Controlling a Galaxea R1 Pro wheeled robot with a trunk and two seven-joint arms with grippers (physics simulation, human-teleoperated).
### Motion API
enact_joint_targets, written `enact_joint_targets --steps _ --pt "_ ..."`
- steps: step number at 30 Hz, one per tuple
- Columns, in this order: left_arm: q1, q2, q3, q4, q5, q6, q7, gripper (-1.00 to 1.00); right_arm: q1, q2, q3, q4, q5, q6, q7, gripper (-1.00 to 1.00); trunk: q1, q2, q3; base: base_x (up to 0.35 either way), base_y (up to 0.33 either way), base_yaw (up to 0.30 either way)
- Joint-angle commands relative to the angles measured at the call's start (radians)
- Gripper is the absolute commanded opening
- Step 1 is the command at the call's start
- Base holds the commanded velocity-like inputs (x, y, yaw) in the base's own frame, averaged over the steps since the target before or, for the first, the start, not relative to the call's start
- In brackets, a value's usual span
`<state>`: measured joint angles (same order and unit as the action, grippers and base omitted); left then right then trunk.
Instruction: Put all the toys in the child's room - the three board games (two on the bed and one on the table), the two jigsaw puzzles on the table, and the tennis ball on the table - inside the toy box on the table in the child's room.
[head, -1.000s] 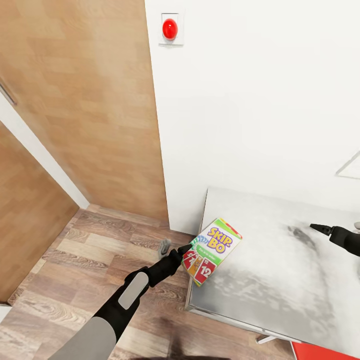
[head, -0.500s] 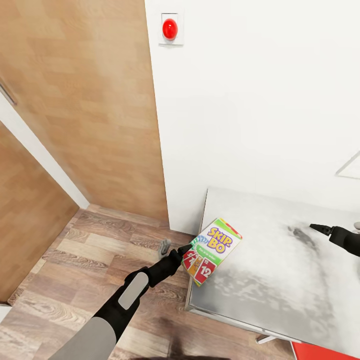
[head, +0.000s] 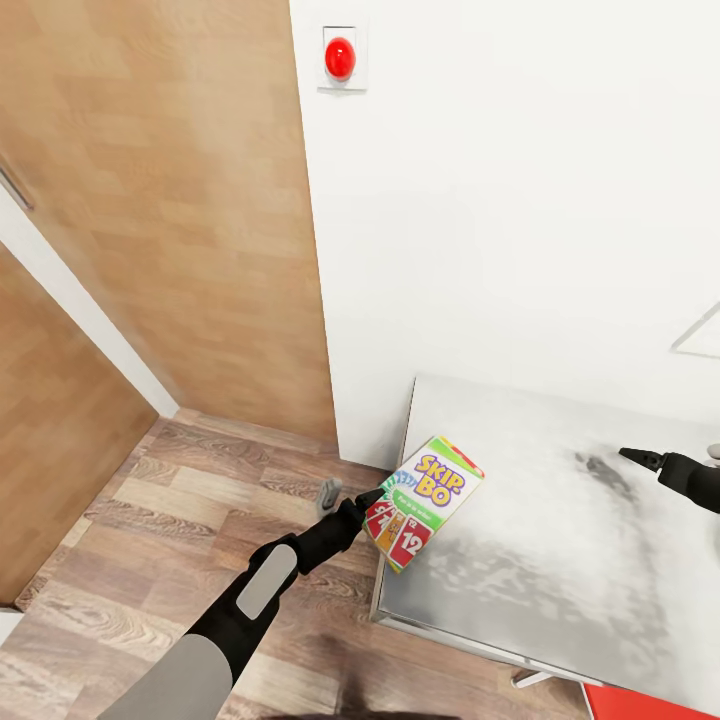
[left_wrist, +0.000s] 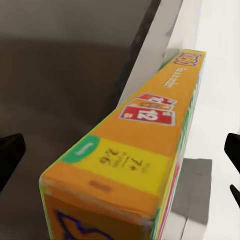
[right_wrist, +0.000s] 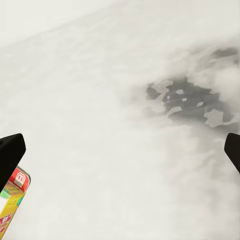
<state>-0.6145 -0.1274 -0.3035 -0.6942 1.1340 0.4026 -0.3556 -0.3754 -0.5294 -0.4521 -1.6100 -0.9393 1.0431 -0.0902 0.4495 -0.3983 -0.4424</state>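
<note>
My left jaws (head: 372, 503) are open around the Skip-Bo box (head: 424, 500) at the surface (head: 560, 560) corner; right jaws (head: 632, 456) spread empty above it.

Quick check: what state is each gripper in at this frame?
Left gripper: open around the Skip-Bo box, which lies unheld at the table corner.
Right gripper: empty above the table; fingertips sit wide apart in its wrist view, so open.
</note>
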Motion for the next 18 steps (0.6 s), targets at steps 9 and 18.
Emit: enact_joint_targets --steps 9,18 --pt "0.0 -0.001 -0.001 0.0 0.009 0.005 0.0 1.0 -0.001 0.0 0.0 -0.001 -0.01 0.004 -0.01 1.0 0.001 -0.002 -0.001 0.0 0.0 0.0" --pt "0.001 -0.001 -0.002 -0.001 0.009 0.005 -0.001 1.0 -0.001 0.0 0.0 -0.001 -0.01 0.004 -0.011 1.0 0.001 -0.002 -0.001 0.0 0.0 0.0"
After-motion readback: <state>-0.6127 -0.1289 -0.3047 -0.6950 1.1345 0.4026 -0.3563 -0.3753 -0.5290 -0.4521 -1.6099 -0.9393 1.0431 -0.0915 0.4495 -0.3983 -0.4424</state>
